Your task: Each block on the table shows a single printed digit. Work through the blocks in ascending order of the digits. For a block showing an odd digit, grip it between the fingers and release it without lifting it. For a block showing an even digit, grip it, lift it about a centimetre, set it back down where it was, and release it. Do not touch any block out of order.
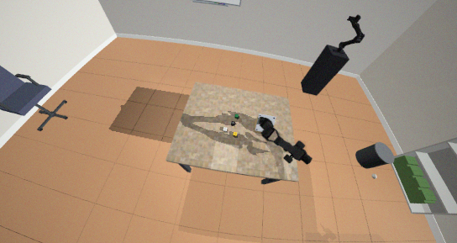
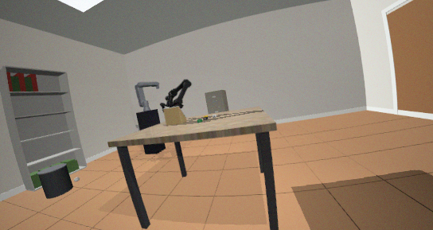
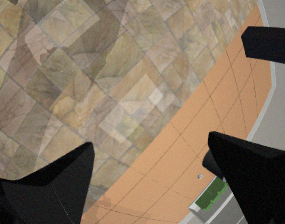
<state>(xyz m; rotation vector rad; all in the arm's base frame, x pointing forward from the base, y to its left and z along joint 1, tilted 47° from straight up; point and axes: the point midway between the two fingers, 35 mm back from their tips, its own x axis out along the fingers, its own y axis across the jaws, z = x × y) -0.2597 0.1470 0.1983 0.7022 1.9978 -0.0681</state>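
Note:
Four small blocks lie near the middle of the table (image 1: 210, 154) (image 2: 239, 126): a green one (image 1: 236, 116) (image 2: 199, 121), a black one (image 1: 233, 123), a white one (image 1: 225, 129) and a yellow one (image 1: 235, 134) (image 2: 205, 116). Their digits are too small to read. My gripper (image 1: 304, 155) (image 3: 153, 144) is open and empty. It hangs above the table's right front edge, well away from the blocks. The wrist view shows only table top and floor between the fingers, with no block in it.
The arm's base plate (image 1: 267, 119) is right of the blocks. Off the table stand a black pedestal with a second arm (image 1: 325, 67) (image 2: 149, 122), a dark bin (image 1: 373, 155) (image 2: 56, 180), a shelf (image 1: 424, 175) (image 2: 40, 122) and a chair (image 1: 23, 95).

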